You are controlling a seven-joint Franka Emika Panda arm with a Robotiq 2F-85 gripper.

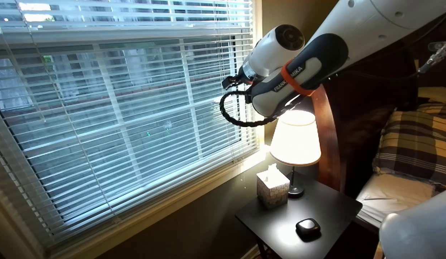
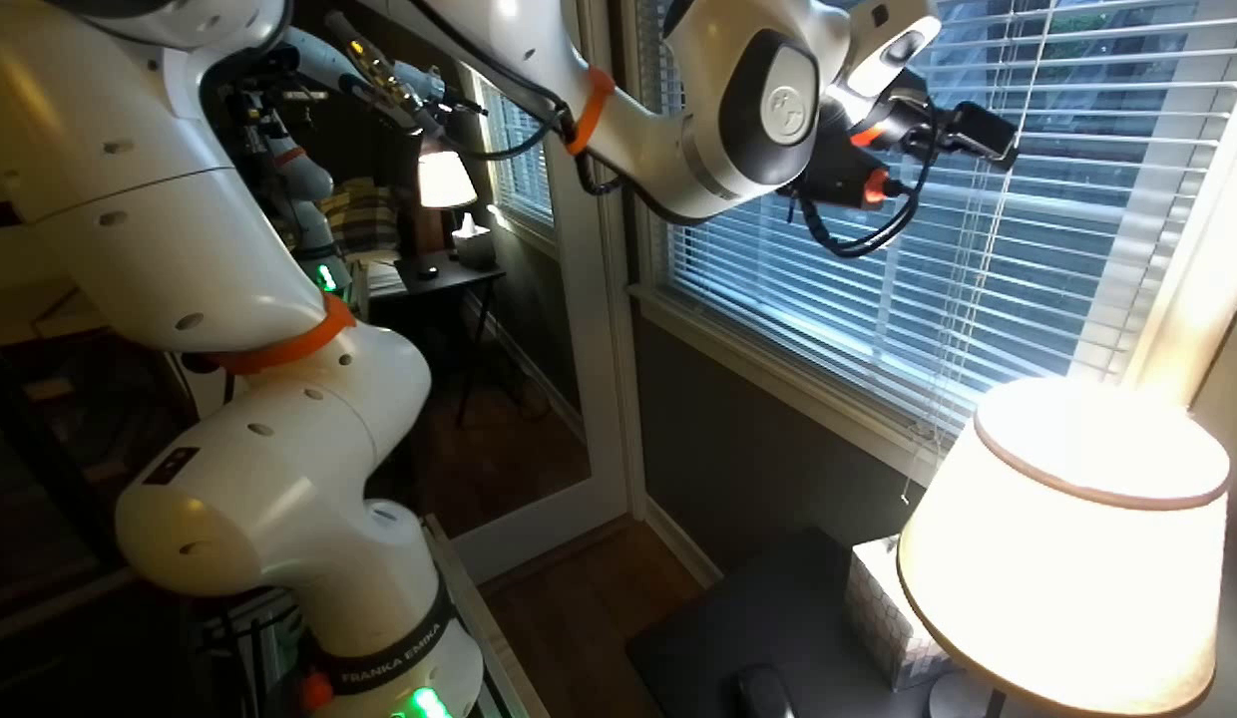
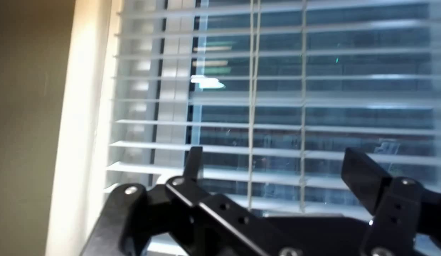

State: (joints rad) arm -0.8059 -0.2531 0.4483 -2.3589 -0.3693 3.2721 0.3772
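Blinds (image 3: pixel 224 149) hang ahead of the widely spread, empty end effector (image 3: pixel 277 169); below, a lit lamp (image 1: pixel 296 140) stands on the surface (image 1: pixel 331 205) near a bed (image 1: pixel 395 194).

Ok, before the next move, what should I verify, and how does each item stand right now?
1. End effector open: ok, jaws wide apart, gripping nothing.
2. Cords between the jaws: cannot tell; they line up with the gap in the wrist view, but depth is unclear.
3. Blinds untouched: cannot tell, since no view settles contact.
4. Arm cable clear of the lamp: ok, a gap shows in an exterior view.
5. Lamp upright: ok, standing lit on the table.
6. Table cleared: not ok, a tissue box and a small black gadget sit on it.
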